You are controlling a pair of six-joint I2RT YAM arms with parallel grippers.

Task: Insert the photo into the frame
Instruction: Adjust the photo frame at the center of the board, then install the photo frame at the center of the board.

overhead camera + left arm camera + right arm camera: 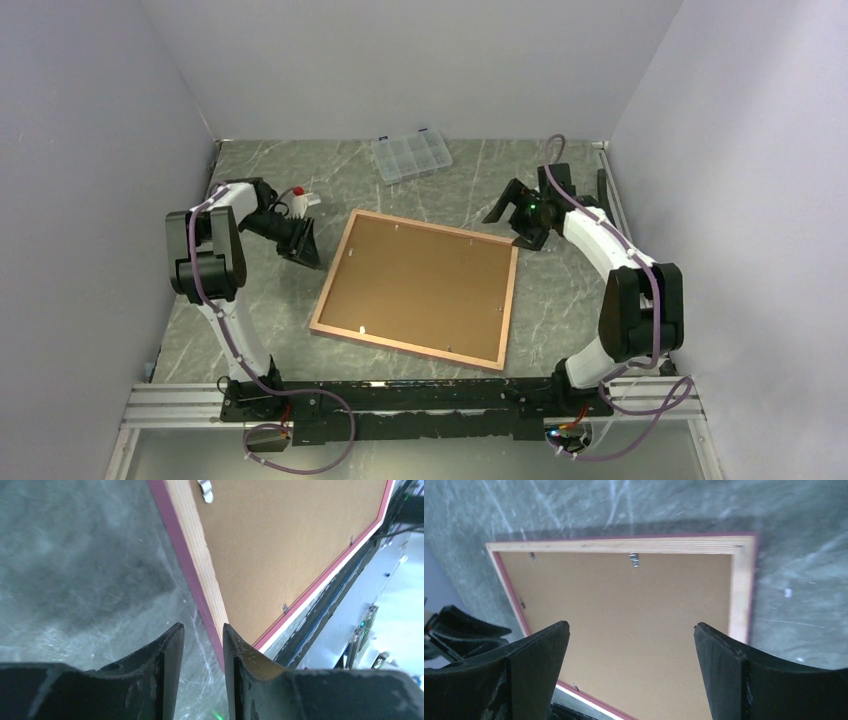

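The pink-bordered rectangular wooden frame (624, 545) lies face down on the grey marbled table (560, 300), brown backing board (420, 285) up; no photo shows. It looks stiff, glazed and likely fragile, so take it by the rim. Left hand (202, 627) stands narrowly parted, right hand (631, 625) wide, both empty.

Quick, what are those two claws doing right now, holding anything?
Left claw: slightly open, holding nothing.
Right claw: wide open, holding nothing.

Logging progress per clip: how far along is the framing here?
Done: cannot tell; the frame lies face down, backing board in, no photo visible. In hand: nothing; left arm has jaws slightly apart beside the frame, right arm has them wide open by its far corner. Left: unclear, perhaps opening the back.
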